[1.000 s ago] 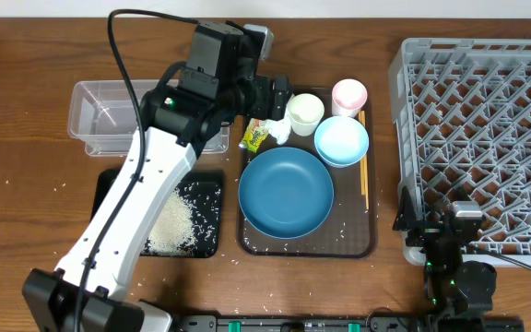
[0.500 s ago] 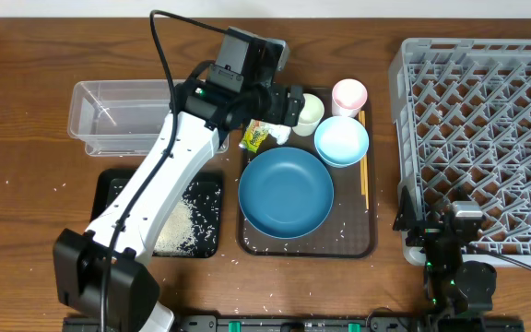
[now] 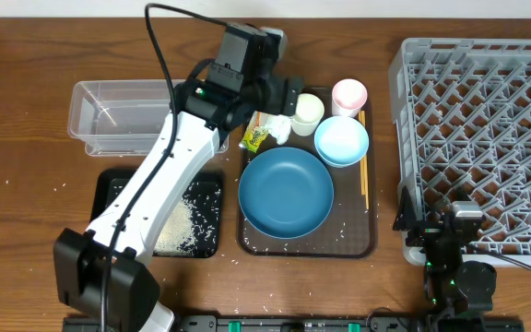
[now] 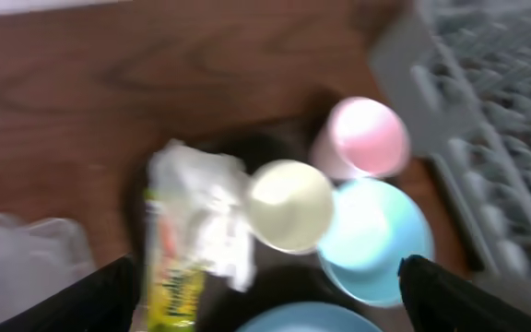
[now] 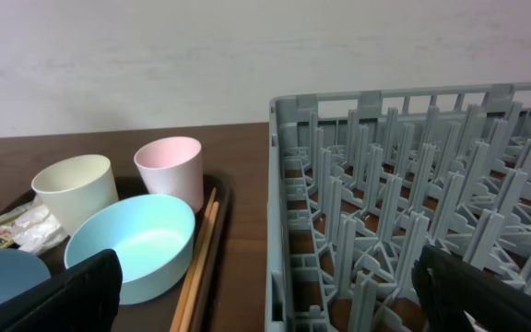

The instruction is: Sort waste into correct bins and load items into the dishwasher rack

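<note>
My left gripper (image 3: 285, 96) is open and empty, hovering over the back of the brown serving tray (image 3: 307, 245), above the crumpled white tissue (image 3: 278, 130) and the yellow-green wrapper (image 3: 253, 137). In the blurred left wrist view its fingers (image 4: 270, 306) straddle the tissue (image 4: 201, 207), the wrapper (image 4: 171, 288) and the white cup (image 4: 290, 205). The white cup (image 3: 307, 111), pink cup (image 3: 349, 94), light-blue bowl (image 3: 341, 140) and deep-blue plate (image 3: 286, 191) sit on the serving tray. My right gripper (image 5: 265, 295) is open and empty beside the grey rack (image 3: 487, 138).
The clear tub (image 3: 118, 115) stands at the back left. The black tray (image 3: 208, 177) in front of it holds white rice (image 3: 178, 223). Wooden chopsticks (image 3: 363, 171) lie along the serving tray's right side. Rice grains are scattered on the serving tray and the table.
My left arm shifted a little and sank slightly over the tissue and white cup. The right arm has not moved.
</note>
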Controlling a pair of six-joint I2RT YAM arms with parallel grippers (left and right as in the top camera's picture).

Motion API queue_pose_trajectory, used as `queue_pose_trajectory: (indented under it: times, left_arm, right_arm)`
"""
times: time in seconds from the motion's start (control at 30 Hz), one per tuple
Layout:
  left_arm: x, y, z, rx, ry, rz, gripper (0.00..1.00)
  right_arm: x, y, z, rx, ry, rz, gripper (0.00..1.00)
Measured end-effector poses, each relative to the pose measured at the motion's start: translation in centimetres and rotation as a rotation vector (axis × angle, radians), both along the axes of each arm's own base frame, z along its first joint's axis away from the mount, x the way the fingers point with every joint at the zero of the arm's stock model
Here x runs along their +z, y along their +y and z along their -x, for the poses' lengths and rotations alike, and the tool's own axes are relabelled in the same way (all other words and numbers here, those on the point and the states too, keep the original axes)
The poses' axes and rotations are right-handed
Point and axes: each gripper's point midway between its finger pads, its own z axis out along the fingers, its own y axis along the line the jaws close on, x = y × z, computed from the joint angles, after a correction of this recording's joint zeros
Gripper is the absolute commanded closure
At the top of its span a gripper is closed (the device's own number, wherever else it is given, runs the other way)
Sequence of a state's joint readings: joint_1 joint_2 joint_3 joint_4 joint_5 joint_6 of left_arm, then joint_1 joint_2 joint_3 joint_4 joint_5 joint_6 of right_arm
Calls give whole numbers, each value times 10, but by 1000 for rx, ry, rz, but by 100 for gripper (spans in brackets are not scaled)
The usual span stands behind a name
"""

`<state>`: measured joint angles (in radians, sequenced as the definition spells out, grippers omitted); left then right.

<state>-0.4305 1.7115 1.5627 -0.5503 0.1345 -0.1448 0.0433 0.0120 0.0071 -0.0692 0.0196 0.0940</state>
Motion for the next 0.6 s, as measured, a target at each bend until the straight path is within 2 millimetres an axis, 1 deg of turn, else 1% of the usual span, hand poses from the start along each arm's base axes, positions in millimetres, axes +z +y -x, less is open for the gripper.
queue_pose_trajectory:
  times: [0.1,0.17,0.27,0.4,0.53,0.6]
  left_arm:
    - [1,23,-11,107,-28,-55,9]
    - [5,39,-17,171,-47,-72,9]
    - [17,62,-24,241,-85,-81,9]
    - [32,85,-31,309,-133,-89,8]
    - [37,112,-39,391,-162,-120,8]
    - [37,130,-43,440,-163,-131,8]
  right_arm:
    - [0,0,0,0,0,0,1]
    - [0,0,0,0,0,0,1]
    - [0,0,0,0,0,0,1]
    - [0,0,0,0,0,0,1]
    - [0,0,0,0,0,0,1]
    - [0,0,0,0,0,0,1]
